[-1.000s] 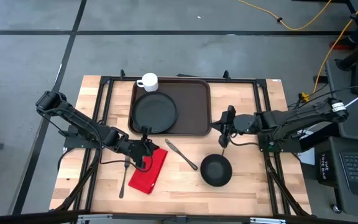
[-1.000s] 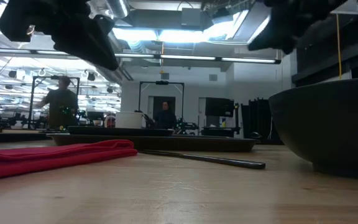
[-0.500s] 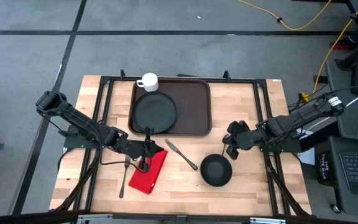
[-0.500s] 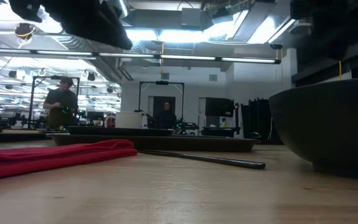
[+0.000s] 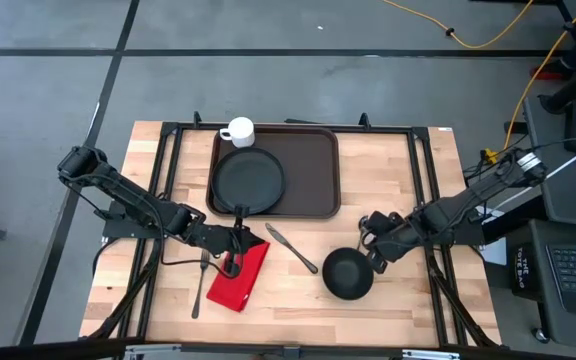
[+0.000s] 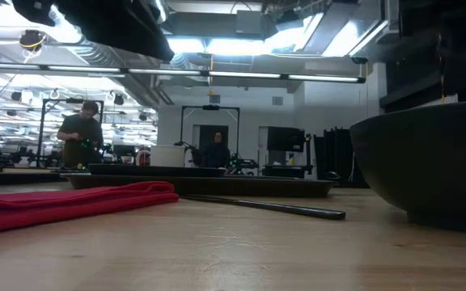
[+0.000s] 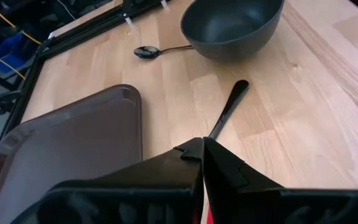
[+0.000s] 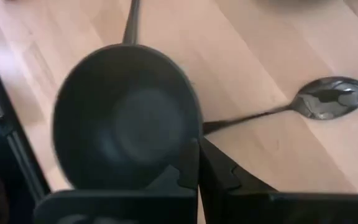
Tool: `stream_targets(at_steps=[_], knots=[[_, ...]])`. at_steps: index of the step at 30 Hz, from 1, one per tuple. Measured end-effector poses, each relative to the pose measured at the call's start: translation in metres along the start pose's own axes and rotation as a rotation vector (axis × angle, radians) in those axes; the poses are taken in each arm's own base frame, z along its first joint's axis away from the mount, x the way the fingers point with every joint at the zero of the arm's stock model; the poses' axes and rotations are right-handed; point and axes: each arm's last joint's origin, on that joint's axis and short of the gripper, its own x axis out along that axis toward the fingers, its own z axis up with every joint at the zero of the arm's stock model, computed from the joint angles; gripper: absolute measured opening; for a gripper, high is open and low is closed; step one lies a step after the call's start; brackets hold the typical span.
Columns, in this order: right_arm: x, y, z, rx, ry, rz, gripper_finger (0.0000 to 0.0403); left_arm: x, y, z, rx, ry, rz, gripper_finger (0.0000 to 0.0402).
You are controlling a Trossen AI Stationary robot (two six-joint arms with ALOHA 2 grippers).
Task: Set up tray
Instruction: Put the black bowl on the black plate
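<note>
Smooth plastic tray, matt bowl, cloth napkin, wooden table

The right half of the tray is left bare; its left half is taken up by the black plate, with a white cup at the far left corner. Open wood is offered along the table's right edge. Nearer the front edge, passage is narrowed by the bowl, the knife and the red napkin (fork beside it).
</note>
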Motion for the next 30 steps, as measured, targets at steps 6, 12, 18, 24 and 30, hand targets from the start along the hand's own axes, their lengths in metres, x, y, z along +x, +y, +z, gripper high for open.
stream_targets(at_steps=[6, 12, 18, 24, 30], knots=[[-0.016, 0.017, 0.007, 0.049, 0.019, -0.018, 0.0004, 0.000, 0.000, 0.000, 0.000, 0.000, 0.000, 0.0001], [-0.012, 0.028, 0.009, 0.080, 0.092, -0.100, 0.0004, 0.000, 0.000, 0.000, 0.000, 0.000, 0.001, 0.0005], [0.002, 0.031, 0.007, 0.063, 0.122, -0.166, 0.0013, 0.000, 0.000, 0.000, 0.000, 0.001, 0.002, 0.0006], [0.008, 0.032, 0.005, 0.068, 0.173, -0.175, 0.0016, 0.000, 0.000, 0.000, -0.003, 0.000, 0.002, 0.0006], [0.015, 0.030, 0.003, 0.087, 0.178, -0.204, 0.0024, 0.000, 0.000, 0.000, -0.008, 0.000, 0.002, 0.0006]])
